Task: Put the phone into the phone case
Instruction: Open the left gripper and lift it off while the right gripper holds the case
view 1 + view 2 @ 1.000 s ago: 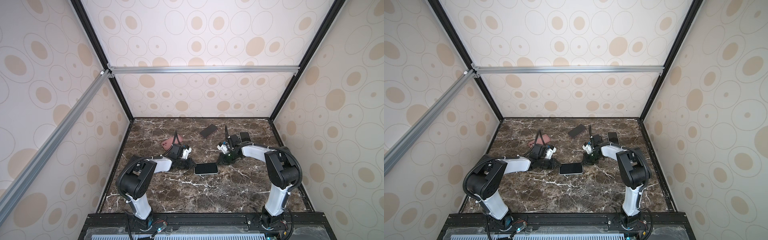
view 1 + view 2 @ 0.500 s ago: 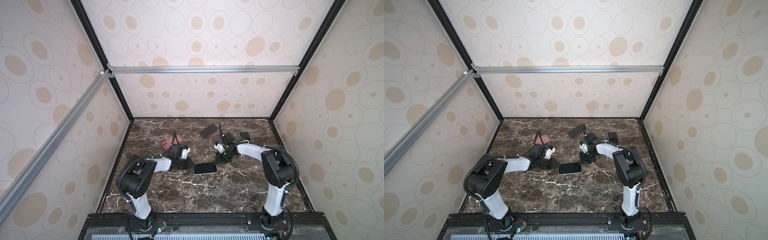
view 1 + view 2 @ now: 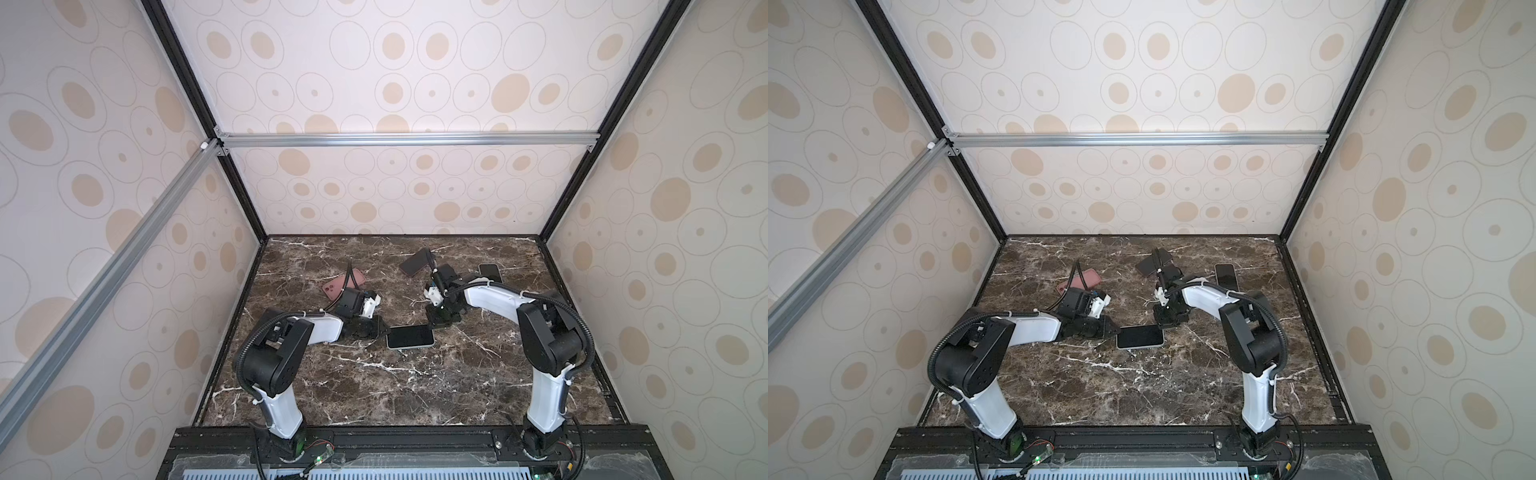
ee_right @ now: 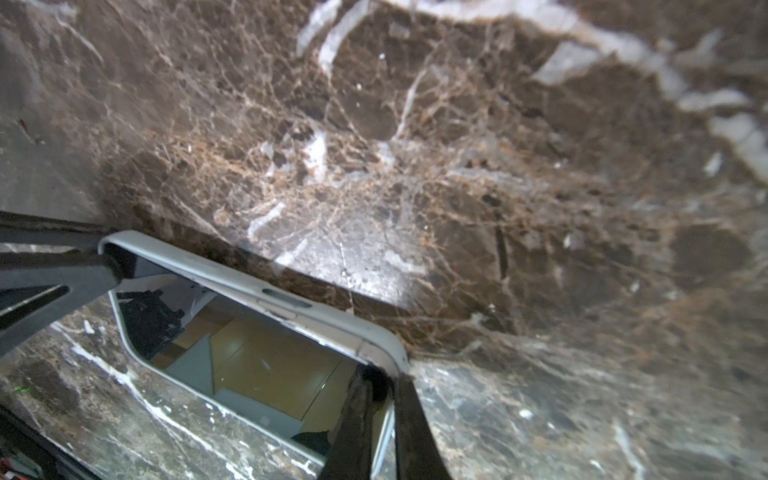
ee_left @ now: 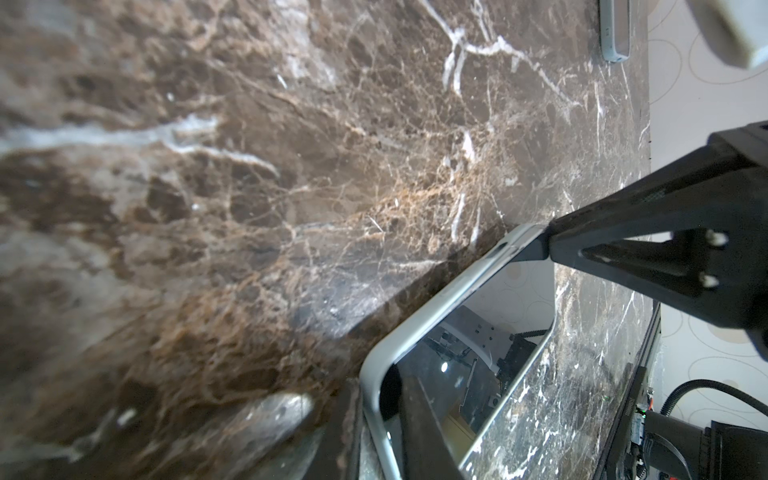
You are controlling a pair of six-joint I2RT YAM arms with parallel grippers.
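Top views: nearest the camera, the marbled surface (image 3: 374, 395) carries nothing. Farther in, about mid-surface, the phone (image 3: 409, 336) lies flat, screen up, inside the pale phone case (image 5: 432, 305). Where the wrist views show the rim, it wraps the glass with no gap that I can make out.

The left hand (image 3: 384, 332) sits at the phone's left end. In the left wrist view one of its fingers (image 5: 419, 428) lies over the screen and the other outside the rim, so it looks to be grasping the case's lip at that corner. The right hand (image 3: 432, 326) points down at the far right corner. In the right wrist view its fingers (image 4: 353, 424) sit either side of the rim, seeming to pinch the lip, and bear on the corner itself.

I judge the seating nearly done, with the corners being pressed home. Several things could go wrong from here:
- The surface looks smooth, so a push that is not straight down may skate the phone sideways.
- Pressing one corner hard may lift the opposite end.
- The right hand's tips could slip off the rounded corner.
- If the left hand pulls away before letting go, it may peel the lip back off or drag the whole thing.

Farther back, well apart from the work, lie a pink cover (image 3: 332, 287), a dark slab (image 3: 415, 262) and a second phone (image 3: 489, 271).
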